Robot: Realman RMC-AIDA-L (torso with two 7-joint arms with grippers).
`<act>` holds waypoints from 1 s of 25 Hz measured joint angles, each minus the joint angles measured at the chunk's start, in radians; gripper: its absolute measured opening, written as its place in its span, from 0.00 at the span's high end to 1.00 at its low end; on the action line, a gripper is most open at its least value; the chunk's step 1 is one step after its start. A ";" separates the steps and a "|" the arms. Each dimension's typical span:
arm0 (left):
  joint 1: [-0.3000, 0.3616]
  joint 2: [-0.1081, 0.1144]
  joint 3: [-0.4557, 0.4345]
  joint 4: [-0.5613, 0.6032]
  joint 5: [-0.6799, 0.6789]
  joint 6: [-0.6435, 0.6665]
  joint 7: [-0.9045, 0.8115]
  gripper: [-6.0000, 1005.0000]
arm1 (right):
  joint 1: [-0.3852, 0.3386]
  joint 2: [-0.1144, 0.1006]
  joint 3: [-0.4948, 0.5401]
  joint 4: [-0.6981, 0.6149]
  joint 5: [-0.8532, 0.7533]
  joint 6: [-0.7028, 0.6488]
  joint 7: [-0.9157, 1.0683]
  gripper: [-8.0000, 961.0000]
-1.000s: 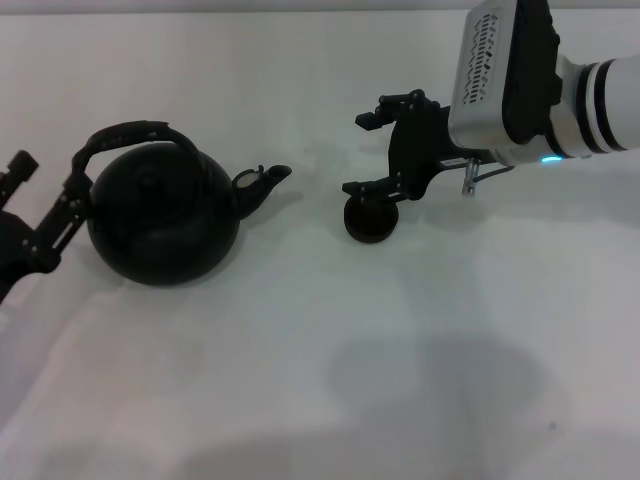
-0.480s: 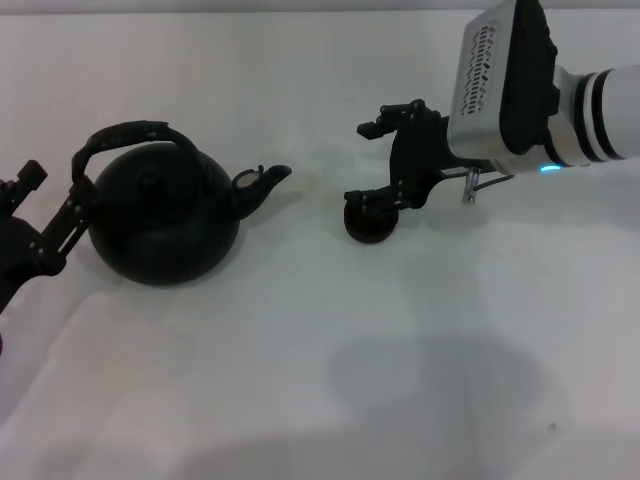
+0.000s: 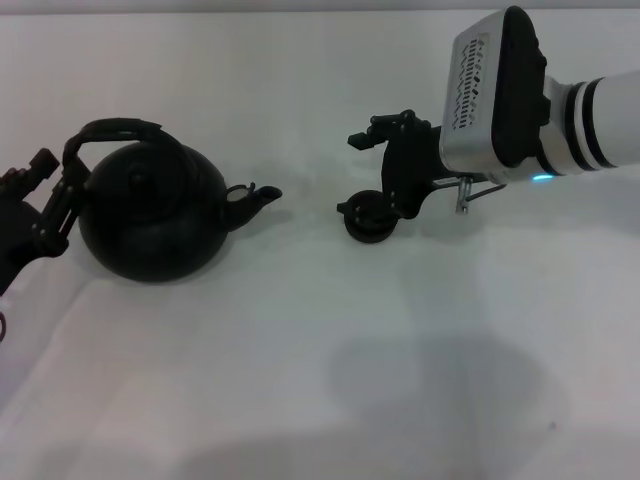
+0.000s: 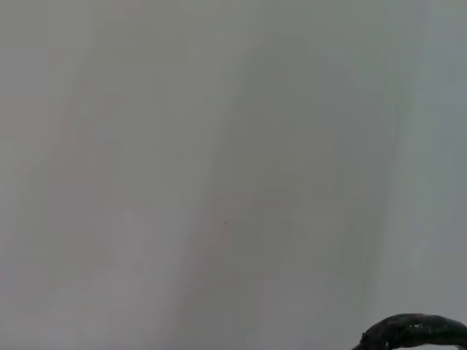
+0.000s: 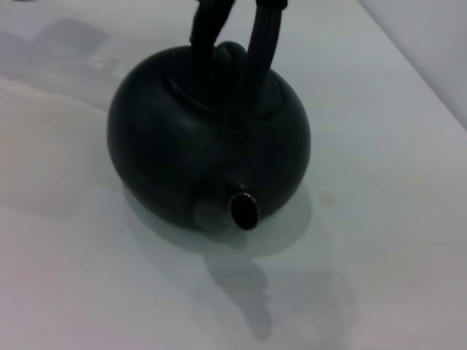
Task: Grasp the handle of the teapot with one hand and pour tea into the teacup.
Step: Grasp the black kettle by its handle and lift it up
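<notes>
Teapot (image 3: 150,220) sits upright, spout (image 3: 252,197) pointing toward teacup (image 3: 368,222)

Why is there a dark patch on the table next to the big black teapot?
That patch is the teapot's shadow. In the right wrist view it spreads on the table below the spout, soft-edged, so light comes from above and behind. In the head view another big faint shadow lies near the front. The left wrist view is mostly pale blank wall.
</notes>
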 joint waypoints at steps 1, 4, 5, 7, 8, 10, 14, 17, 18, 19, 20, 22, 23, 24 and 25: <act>-0.005 0.001 0.000 0.001 0.001 -0.004 -0.004 0.58 | 0.000 0.000 -0.001 -0.001 0.003 0.000 -0.002 0.10; -0.020 0.004 0.000 0.001 0.004 -0.017 -0.018 0.62 | -0.001 0.000 -0.005 -0.003 0.009 0.000 -0.002 0.10; -0.021 0.004 0.000 0.001 0.004 -0.020 -0.018 0.62 | -0.001 0.000 -0.005 -0.003 0.009 0.000 -0.002 0.10; -0.024 0.005 0.001 0.002 0.006 -0.027 -0.019 0.62 | -0.001 0.000 -0.005 -0.005 0.009 0.000 -0.002 0.10; -0.026 0.006 0.001 0.002 0.008 -0.029 -0.019 0.62 | -0.001 0.000 -0.005 -0.005 0.009 0.000 -0.002 0.10; -0.031 0.007 0.002 0.002 0.013 -0.031 -0.019 0.62 | -0.001 0.000 -0.005 -0.005 0.009 0.000 -0.002 0.10; -0.033 0.007 0.003 0.004 0.023 -0.035 -0.020 0.62 | -0.001 0.001 -0.005 -0.001 0.009 -0.007 -0.003 0.10; -0.033 0.005 0.003 0.004 0.024 -0.050 -0.020 0.62 | -0.004 0.002 -0.005 0.000 0.009 -0.013 -0.004 0.10; -0.033 0.005 0.003 0.004 0.025 -0.053 -0.020 0.62 | -0.005 0.002 -0.005 0.000 0.009 -0.014 -0.004 0.10; -0.033 0.004 0.003 0.004 0.027 -0.054 -0.020 0.62 | -0.007 0.002 -0.005 0.000 0.009 -0.016 -0.004 0.10; -0.033 0.004 0.003 0.004 0.028 -0.055 -0.020 0.62 | -0.009 0.002 -0.005 0.000 0.009 -0.016 -0.004 0.10; -0.033 0.005 0.003 0.004 0.029 -0.056 -0.022 0.62 | -0.010 0.002 -0.005 0.001 0.009 -0.016 -0.004 0.10; -0.033 0.005 0.002 0.004 0.028 -0.059 -0.026 0.62 | -0.011 0.002 -0.005 0.001 0.010 -0.017 -0.004 0.10; -0.034 0.006 0.002 0.004 0.025 -0.066 -0.040 0.65 | -0.012 0.002 -0.005 0.001 0.013 -0.017 -0.004 0.10; -0.035 0.007 0.001 0.006 0.024 -0.071 -0.048 0.68 | -0.012 0.002 -0.005 0.001 0.017 -0.017 -0.004 0.10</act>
